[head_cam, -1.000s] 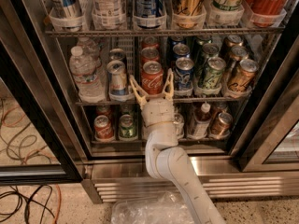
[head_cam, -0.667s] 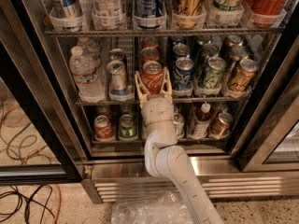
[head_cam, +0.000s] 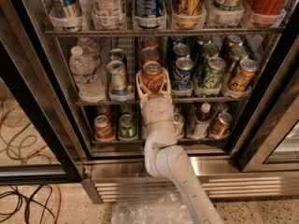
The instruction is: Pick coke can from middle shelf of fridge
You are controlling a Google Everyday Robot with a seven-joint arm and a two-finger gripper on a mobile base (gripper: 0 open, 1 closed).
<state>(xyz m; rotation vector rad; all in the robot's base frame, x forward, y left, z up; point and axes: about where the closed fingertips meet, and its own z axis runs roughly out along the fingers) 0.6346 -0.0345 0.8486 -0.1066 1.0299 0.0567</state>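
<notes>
Nearest the camera, a crumpled sheet of clear plastic [head_cam: 142, 211] is seen on the speckled floor, with loose cables [head_cam: 23, 202] lying to the left. The pale arm [head_cam: 187, 183] is raised from the lower edge past the steel base grille [head_cam: 117, 188] of the fridge [head_cam: 210, 164], whose black-framed door is stood open. The arm is bent upward in front of the lowest rack, where small cans [head_cam: 103, 127] are set, and is ended at the gripper [head_cam: 153, 74], which is held at the front of the middle shelf [head_cam: 98, 102]. The claw is spread to about the width of a can, and its fingers [head_cam: 167, 85] are placed one on each side of the coke can [head_cam: 153, 80], close against its flanks. The coke can is stood upright at the front of its lane, just behind the shelf's front rail, with further red cans lined up behind it. A silver can [head_cam: 117, 77] and a water bottle [head_cam: 86, 73] are found to its left, a blue can [head_cam: 183, 72], a green can [head_cam: 211, 72] and a bronze can [head_cam: 243, 74] to its right. Above, tall cans [head_cam: 149, 1] are ranged in clear cups along the top rack.
</notes>
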